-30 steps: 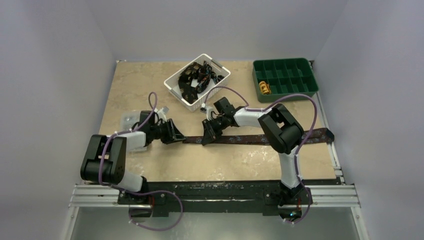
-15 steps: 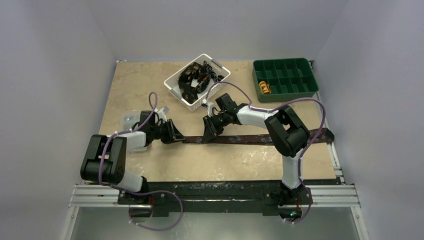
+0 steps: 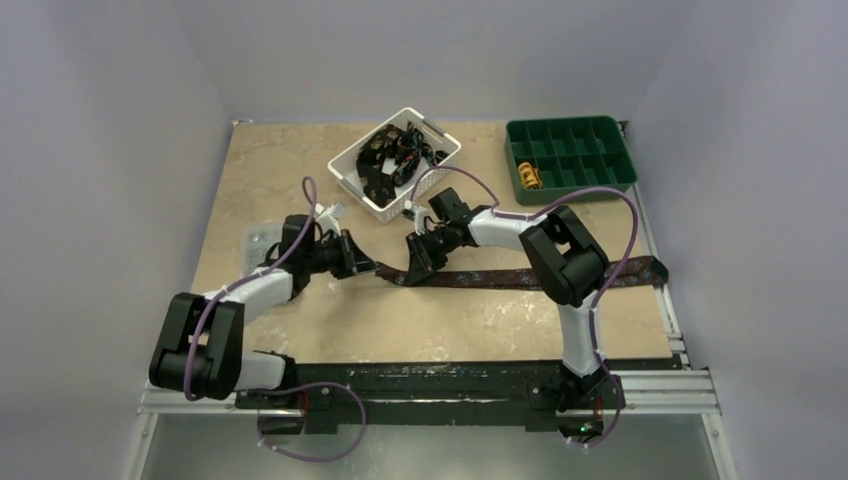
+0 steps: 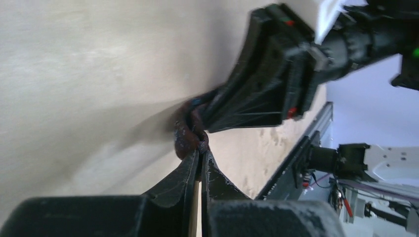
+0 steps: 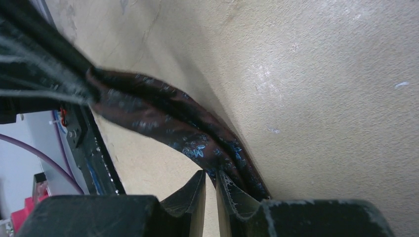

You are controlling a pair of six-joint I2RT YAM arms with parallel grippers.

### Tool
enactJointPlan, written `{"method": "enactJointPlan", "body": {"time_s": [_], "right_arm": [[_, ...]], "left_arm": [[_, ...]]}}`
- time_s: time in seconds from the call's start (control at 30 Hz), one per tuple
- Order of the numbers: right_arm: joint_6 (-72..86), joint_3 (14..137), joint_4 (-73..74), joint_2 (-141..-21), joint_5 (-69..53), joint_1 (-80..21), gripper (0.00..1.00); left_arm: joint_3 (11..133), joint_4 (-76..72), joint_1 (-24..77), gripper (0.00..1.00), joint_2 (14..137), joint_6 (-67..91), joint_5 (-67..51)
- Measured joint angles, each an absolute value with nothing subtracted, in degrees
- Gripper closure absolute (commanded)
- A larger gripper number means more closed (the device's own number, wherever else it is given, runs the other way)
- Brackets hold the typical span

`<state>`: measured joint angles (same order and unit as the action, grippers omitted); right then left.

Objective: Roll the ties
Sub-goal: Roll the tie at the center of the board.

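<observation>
- A tie (image 3: pixel 520 278) lies stretched across the table (image 3: pixel 450 330), its wide end near the right edge.
- The left gripper (image 3: pixel 360 262) is closed, pinching the tie's left end, which bunches at its tips in the left wrist view (image 4: pixel 201 148).
- The right gripper (image 3: pixel 412 272) sits on the tie just beside the left one. Its fingers are almost together, and the tie (image 5: pixel 168 118) runs against one fingertip; I cannot tell whether it is pinched.
- More dark ties fill the white basket (image 3: pixel 375 205) at the back.
- A green tray (image 3: pixel 575 193) sits at the back right.
</observation>
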<state>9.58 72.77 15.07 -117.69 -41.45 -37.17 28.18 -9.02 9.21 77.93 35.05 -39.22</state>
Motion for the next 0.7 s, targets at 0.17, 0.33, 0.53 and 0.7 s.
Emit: {"method": "enactJointPlan", "body": {"time_s": [0.17,0.33,0.53,0.7], "right_arm": [[9.4,73.4,15.9,-117.8,-41.2,-37.2,0.84],[9.3,73.8,16.8,-117.8,-41.0,-37.2,0.83],[9.3,73.8,18.0,-117.3,-41.1,-36.4,0.78],[8.1,73.9,21.0,-115.5,-41.7,-33.6,0.68]], "left_arm": [[29.2,-10.8,15.8,1.0,75.9,37.2,-39.7],[31.5,-12.0,18.1,1.0,79.6,39.0,-38.5],[33.0,-11.4,18.1,1.0,82.5,39.9,-36.6],[33.5,-11.1,18.5,1.0,82.5,39.9,-35.4]]}}
